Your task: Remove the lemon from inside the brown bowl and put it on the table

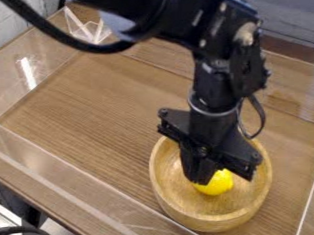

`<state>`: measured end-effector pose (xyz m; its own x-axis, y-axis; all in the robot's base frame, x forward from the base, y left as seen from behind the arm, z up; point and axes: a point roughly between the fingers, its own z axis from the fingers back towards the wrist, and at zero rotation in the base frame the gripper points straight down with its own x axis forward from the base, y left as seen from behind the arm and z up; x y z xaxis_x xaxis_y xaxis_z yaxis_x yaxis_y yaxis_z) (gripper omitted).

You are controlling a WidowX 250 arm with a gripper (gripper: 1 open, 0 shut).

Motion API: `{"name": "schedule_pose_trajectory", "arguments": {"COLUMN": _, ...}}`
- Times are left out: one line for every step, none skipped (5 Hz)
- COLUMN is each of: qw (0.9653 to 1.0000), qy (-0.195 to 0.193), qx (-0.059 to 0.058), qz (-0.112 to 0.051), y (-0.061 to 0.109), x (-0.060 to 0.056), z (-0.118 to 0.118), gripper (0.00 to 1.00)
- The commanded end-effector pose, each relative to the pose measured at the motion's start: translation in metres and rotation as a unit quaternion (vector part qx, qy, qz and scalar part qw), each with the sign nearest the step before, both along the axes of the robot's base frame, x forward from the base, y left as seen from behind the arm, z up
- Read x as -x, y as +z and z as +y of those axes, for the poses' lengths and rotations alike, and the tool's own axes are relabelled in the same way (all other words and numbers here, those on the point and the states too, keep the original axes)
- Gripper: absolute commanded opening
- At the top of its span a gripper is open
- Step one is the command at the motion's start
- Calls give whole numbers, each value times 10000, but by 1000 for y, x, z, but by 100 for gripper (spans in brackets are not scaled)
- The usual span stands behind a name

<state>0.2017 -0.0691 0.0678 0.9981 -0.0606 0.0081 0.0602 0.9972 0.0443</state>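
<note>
The brown bowl (170, 201) sits on the table (106, 113) near its front right edge. The lemon (215, 183) lies inside the bowl, a little right of its centre, with its lower half showing. My gripper (212, 168) points straight down at the lemon from above, its dark fingertips right at the fruit's top. The fingers cover the upper part of the lemon. How wide the jaws stand, and whether they touch the fruit, cannot be made out against the black arm.
Low clear acrylic walls (71, 195) run along the table's edges, one just in front of the bowl. The black arm (182, 28) reaches in from the upper left. Bare wood lies left of and behind the bowl.
</note>
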Motion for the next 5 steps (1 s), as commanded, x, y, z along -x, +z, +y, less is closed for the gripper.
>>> {"name": "schedule_pose_trajectory", "arguments": {"qw": 9996, "qy": 59, "qx": 140, "qz": -221, "y": 22, "x": -10, "z": 0, "gripper": 100}}
{"name": "schedule_pose_trajectory", "arguments": {"qw": 9997, "qy": 22, "qx": 185, "qz": -175, "y": 28, "x": -10, "z": 0, "gripper": 100}}
{"name": "schedule_pose_trajectory", "arguments": {"qw": 9997, "qy": -48, "qx": 209, "qz": -143, "y": 29, "x": -10, "z": 1, "gripper": 100}}
{"name": "schedule_pose_trajectory", "arguments": {"qw": 9996, "qy": -113, "qx": 230, "qz": -110, "y": 29, "x": -11, "z": 2, "gripper": 100}}
{"name": "schedule_pose_trajectory", "arguments": {"qw": 9995, "qy": -175, "qx": 251, "qz": -91, "y": 28, "x": -12, "z": 3, "gripper": 100}}
